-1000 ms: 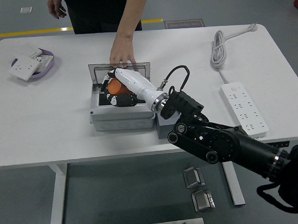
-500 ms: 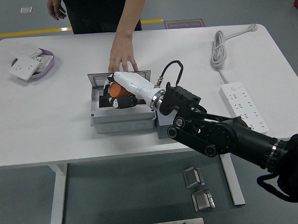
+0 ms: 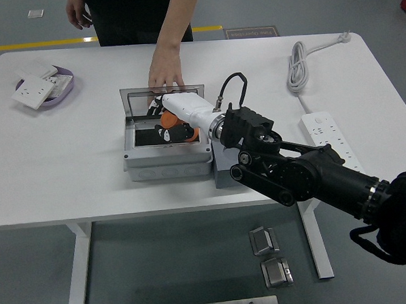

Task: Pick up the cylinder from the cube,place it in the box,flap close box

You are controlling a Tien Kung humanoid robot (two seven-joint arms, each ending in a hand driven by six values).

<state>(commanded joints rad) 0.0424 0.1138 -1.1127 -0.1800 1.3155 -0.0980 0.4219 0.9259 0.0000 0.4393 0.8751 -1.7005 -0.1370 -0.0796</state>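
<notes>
The grey box (image 3: 166,166) sits mid-table with its clear lid (image 3: 160,94) standing open at the back. My right hand (image 3: 176,121) reaches into the box from the right, its white-and-black fingers opened around the orange cylinder (image 3: 171,121) above the box's right side. The grey cube (image 3: 224,172) stands against the box's right wall, partly hidden under my forearm. A person's hand (image 3: 165,71) rests on the lid's back edge. My left hand is out of view.
A purple dish (image 3: 62,95) with white socket plates (image 3: 33,91) sits at the far left. A white power strip (image 3: 331,147) and coiled cable (image 3: 298,66) lie at the right. The person stands at the far side.
My right hand has shifted right inside the box with the cylinder. The lid has tipped further back and the box interior shows more.
</notes>
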